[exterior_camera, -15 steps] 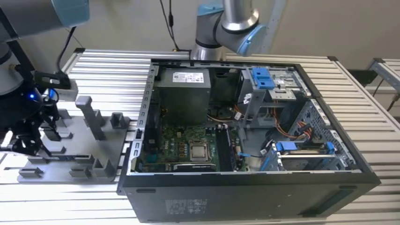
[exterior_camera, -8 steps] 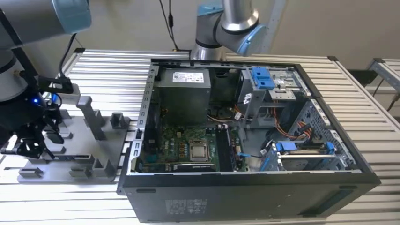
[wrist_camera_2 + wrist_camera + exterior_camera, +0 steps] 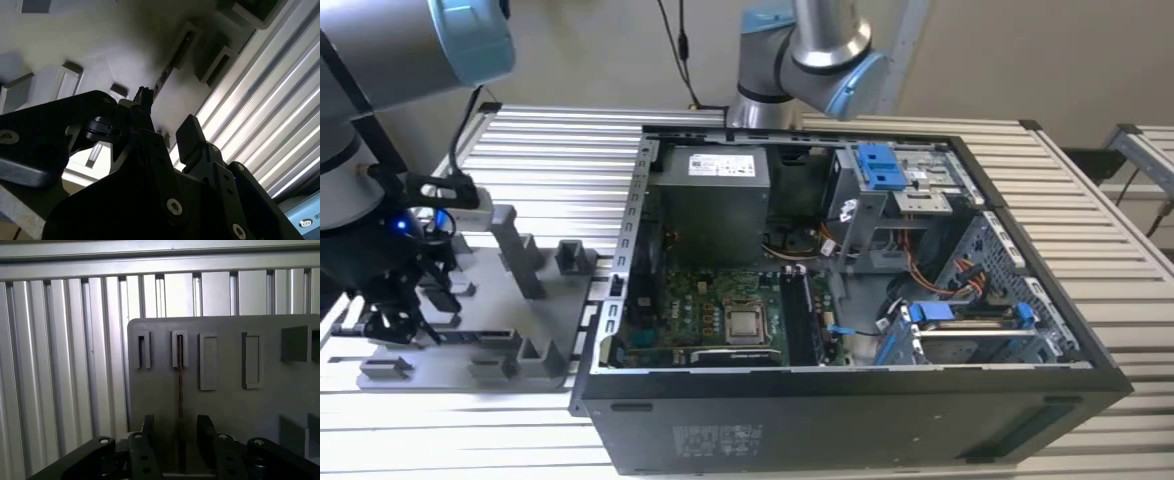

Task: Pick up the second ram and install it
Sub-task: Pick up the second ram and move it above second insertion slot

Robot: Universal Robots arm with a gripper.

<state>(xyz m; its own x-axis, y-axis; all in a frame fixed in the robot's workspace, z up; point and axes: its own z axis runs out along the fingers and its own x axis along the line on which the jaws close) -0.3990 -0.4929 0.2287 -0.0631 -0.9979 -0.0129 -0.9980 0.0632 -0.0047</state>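
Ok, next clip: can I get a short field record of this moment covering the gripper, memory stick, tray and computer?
gripper: open, one finger on each side of the memory stick, not closed on it
memory stick: standing on edge in a slot of the tray, not lifted
tray: grey, on the slatted table, at the exterior view's left of the computer case
computer case: side open, circuit board exposed
task state: stick not yet picked up
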